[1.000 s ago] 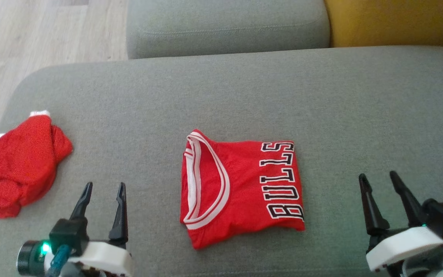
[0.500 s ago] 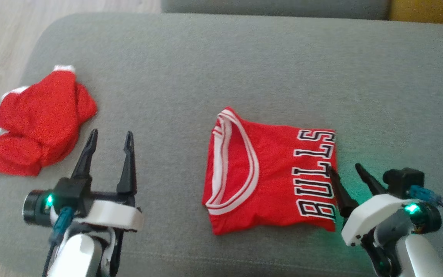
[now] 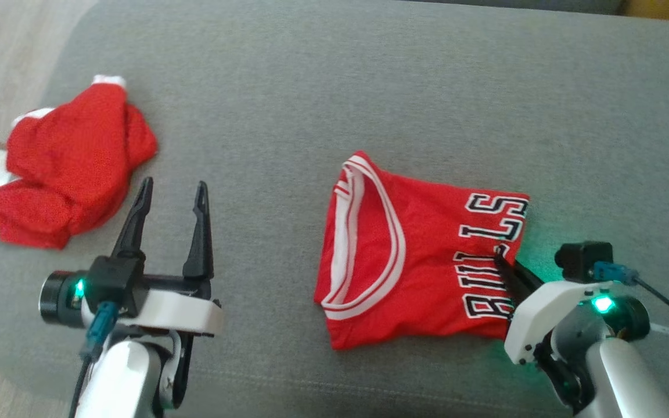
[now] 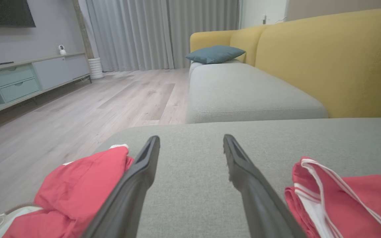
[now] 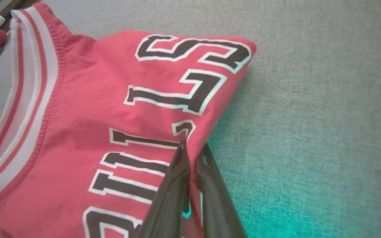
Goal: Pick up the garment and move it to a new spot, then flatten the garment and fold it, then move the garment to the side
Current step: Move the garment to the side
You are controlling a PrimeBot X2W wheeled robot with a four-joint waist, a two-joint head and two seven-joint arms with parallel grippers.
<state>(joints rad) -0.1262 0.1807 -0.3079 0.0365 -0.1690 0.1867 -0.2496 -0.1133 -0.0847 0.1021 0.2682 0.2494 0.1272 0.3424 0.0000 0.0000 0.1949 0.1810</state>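
Pinching: the right tool [image 5: 190,145] has its two dark fingers drawn tight together on the right edge of the jersey [image 3: 416,261], partway along the black "BULLS" lettering. The cloth puckers and rises slightly at the fingertips.
Right wrist: the white shell and green light sit just beside the jersey's lower right corner, casting a green glow on the fabric below.
Other arm: the left tool [image 3: 174,184] has its fingers spread wide and holds nothing. It points away from the robot over bare upholstery between the two red pieces.
Task item: the jersey is red and folded into a rough rectangle. It lies near the middle of the grey cushion [image 3: 311,87], with the white-and-red striped neckline at its left and the lettering along its right edge.
Nearby: a crumpled red garment [image 3: 67,168] with white trim lies at the cushion's left end, well apart from the jersey.
Farther out: a second grey seat [image 4: 243,92], a yellow backrest [image 4: 326,59], a teal pillow [image 4: 215,54], a pale wood floor [image 4: 78,109], grey curtains [image 4: 144,33] and a low cabinet [image 4: 12,82].
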